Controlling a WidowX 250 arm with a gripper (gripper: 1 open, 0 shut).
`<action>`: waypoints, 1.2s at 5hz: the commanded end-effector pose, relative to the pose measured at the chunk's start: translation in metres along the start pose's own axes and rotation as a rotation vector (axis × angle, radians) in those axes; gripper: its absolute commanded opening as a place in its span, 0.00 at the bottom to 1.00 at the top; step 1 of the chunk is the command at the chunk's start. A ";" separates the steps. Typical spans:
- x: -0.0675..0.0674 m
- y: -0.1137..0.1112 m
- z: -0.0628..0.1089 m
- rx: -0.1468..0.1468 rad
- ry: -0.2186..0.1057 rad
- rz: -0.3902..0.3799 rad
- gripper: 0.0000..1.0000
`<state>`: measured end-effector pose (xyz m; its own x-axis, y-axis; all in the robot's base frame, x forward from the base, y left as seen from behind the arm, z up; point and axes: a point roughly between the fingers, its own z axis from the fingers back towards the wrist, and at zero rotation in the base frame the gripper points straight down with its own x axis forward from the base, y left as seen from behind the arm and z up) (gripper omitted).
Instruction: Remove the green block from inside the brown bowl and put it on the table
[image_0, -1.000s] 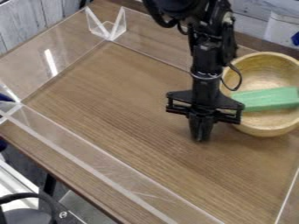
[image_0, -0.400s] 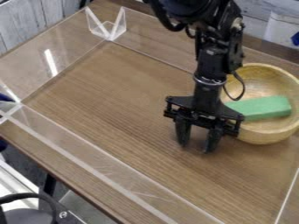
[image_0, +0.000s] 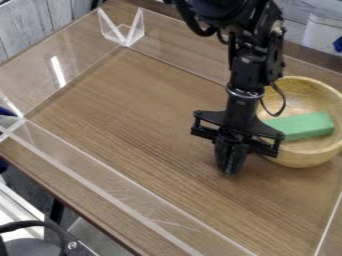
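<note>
The green block (image_0: 310, 126) lies inside the brown bowl (image_0: 315, 88) at the right edge of the view, resting against the near inner wall. My gripper (image_0: 230, 165) points down at the table (image_0: 120, 120) just left of the bowl's near side. Its black fingers are pressed together with nothing between them, and their tips are at or just above the wood. The arm's dark column rises in front of the bowl's left rim and hides part of it.
Low clear acrylic walls (image_0: 80, 160) run round the tabletop. A clear bracket (image_0: 123, 30) stands at the back left corner. A black cable loops from the arm over the bowl's left rim.
The fingers were shut a second ago, spread apart beside the bowl, and are shut again now on nothing. The bowl and block sit slightly lower in the picture.
</note>
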<state>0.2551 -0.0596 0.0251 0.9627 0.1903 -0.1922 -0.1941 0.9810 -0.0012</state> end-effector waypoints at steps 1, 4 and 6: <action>0.014 -0.007 0.016 -0.030 -0.055 0.000 0.00; 0.043 0.001 0.013 -0.060 -0.056 0.040 0.00; 0.046 0.019 0.018 -0.078 -0.047 0.071 0.00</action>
<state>0.2875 -0.0358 0.0216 0.9485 0.2455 -0.2003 -0.2602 0.9642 -0.0507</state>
